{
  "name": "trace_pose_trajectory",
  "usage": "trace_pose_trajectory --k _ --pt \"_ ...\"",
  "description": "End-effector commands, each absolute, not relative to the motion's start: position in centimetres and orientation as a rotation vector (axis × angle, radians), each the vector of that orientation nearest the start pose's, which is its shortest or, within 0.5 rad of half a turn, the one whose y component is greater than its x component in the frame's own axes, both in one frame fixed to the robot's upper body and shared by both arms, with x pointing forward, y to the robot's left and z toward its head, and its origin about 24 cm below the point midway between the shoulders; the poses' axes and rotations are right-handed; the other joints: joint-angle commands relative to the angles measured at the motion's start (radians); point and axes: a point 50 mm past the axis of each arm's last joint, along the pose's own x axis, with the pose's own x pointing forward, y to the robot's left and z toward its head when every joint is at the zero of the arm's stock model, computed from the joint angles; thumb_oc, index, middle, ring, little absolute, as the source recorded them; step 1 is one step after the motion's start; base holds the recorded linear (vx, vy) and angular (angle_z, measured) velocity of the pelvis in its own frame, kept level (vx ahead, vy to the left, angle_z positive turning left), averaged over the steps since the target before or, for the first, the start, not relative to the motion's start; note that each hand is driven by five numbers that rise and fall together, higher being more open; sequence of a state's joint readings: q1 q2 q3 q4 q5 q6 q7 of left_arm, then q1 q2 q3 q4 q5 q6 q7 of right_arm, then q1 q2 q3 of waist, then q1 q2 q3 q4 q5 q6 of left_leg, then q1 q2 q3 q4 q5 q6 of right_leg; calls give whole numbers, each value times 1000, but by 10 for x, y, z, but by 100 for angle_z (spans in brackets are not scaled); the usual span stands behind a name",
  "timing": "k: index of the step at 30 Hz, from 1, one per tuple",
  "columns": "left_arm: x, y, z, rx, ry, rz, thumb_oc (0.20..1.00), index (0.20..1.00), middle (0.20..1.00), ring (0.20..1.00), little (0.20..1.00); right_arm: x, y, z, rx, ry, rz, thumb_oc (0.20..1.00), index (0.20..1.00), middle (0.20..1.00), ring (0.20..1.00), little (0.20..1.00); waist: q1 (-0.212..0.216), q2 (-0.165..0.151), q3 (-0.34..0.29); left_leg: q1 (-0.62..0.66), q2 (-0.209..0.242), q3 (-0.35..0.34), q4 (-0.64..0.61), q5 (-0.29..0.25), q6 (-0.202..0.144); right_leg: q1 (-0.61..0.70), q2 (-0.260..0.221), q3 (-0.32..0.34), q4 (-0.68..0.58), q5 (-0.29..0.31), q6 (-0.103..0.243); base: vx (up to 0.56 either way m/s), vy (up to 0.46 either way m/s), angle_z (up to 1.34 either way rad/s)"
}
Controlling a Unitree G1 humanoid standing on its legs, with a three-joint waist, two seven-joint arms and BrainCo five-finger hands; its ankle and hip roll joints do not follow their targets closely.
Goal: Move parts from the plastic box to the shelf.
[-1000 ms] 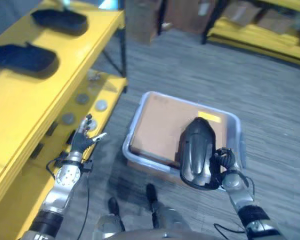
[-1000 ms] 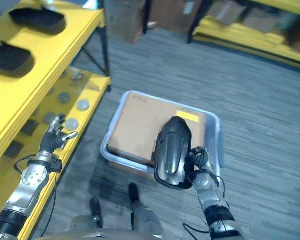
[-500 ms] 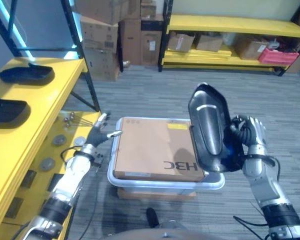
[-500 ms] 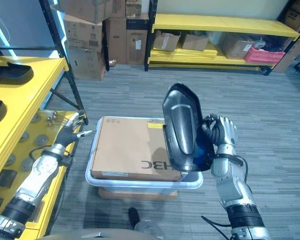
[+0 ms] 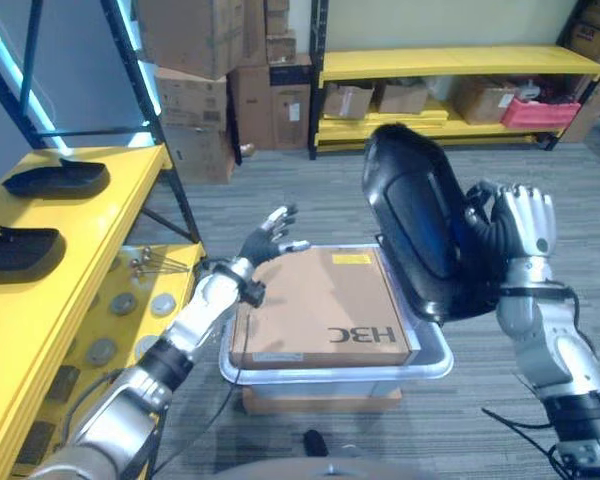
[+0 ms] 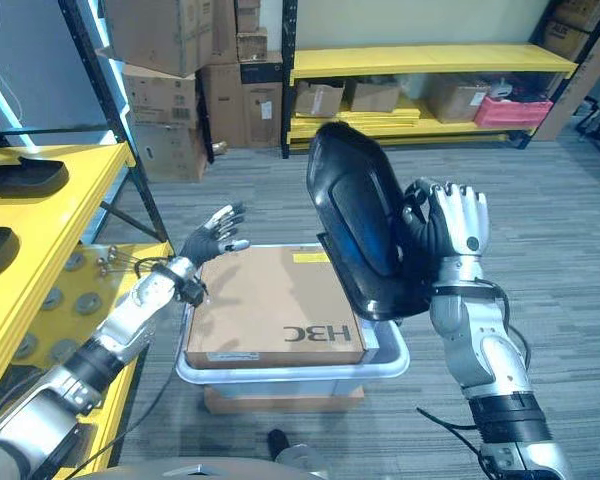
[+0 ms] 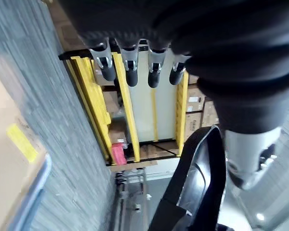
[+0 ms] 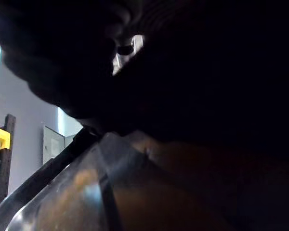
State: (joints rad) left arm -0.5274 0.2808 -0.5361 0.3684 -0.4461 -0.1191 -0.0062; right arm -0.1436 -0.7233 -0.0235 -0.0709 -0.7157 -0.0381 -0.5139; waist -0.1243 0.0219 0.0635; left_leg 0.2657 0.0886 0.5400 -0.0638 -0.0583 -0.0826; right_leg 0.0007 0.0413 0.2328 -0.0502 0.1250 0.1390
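Grey plank warehouse floor; yellow steel shelf (image 5: 70, 250), two black moulded parts on top.
Right hand (image 6: 458, 225) clenched round large glossy black plastic shell part (image 6: 358, 225), raised over clear plastic box (image 6: 392, 362); left hand (image 6: 212, 233) fingers spread, empty.
Step judged: carrying; next, bring part to left hand.

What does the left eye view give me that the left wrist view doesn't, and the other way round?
The left eye view alone shows the two black parts already on the near yellow shelf, and the clear plastic box with a cardboard carton in it. The left wrist view alone shows the left hand from behind its straight, empty fingers. Both show the large black part raised in the right hand, the carton, the box rim and the far yellow shelving.
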Motion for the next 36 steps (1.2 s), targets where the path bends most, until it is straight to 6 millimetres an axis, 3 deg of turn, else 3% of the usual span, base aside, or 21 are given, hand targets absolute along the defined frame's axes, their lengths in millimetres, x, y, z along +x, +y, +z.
trace_pose_trajectory --k 1,14,27,28,29,31,36 --pt "333 55 102 22 -143 -544 1000 1000 1000 1000 1000 261 -247 227 -1363 -902 -608 200 200 200 200 200 35 5 -46 29 25 -27 76 -158 19 -60 3 -51 171 -198 123 0 0 0" --pt "335 22 121 -200 -100 -692 1000 1000 1000 1000 1000 268 -215 235 -1368 -1011 -485 200 200 200 200 200 30 20 -55 26 19 -41 64 -143 14 -53 -10 -82 173 -201 123 0 0 0" --pt "334 -19 143 -140 -131 -795 1000 1000 1000 1000 1000 262 -149 234 -1183 -1187 -192 200 200 200 200 200 41 26 -56 12 16 -64 68 -127 10 -51 -23 -96 180 -201 123 -6 0 5" --pt "332 -24 145 -93 -150 -825 743 743 743 743 743 260 -139 234 -1150 -1206 -136 200 200 200 200 200 43 27 -56 11 16 -66 68 -126 9 -52 -24 -97 182 -201 123 0 0 0" --pt "332 -23 145 -92 -151 -824 200 200 200 200 200 261 -139 234 -1150 -1206 -136 200 200 200 200 200 42 27 -56 11 16 -66 68 -126 9 -52 -24 -97 182 -202 123 0 0 0" --pt "329 -29 149 -11 -193 -861 200 200 200 200 200 255 -123 234 -1082 -1248 -41 200 200 200 200 200 45 27 -55 8 15 -73 67 -122 8 -52 -27 -102 184 -203 123 0 0 0" --pt "323 -34 148 53 -234 -886 200 200 200 200 200 251 -109 231 -1015 -1265 46 200 200 200 200 200 53 24 -52 1 16 -88 67 -118 6 -52 -33 -113 187 -209 123 0 0 0"
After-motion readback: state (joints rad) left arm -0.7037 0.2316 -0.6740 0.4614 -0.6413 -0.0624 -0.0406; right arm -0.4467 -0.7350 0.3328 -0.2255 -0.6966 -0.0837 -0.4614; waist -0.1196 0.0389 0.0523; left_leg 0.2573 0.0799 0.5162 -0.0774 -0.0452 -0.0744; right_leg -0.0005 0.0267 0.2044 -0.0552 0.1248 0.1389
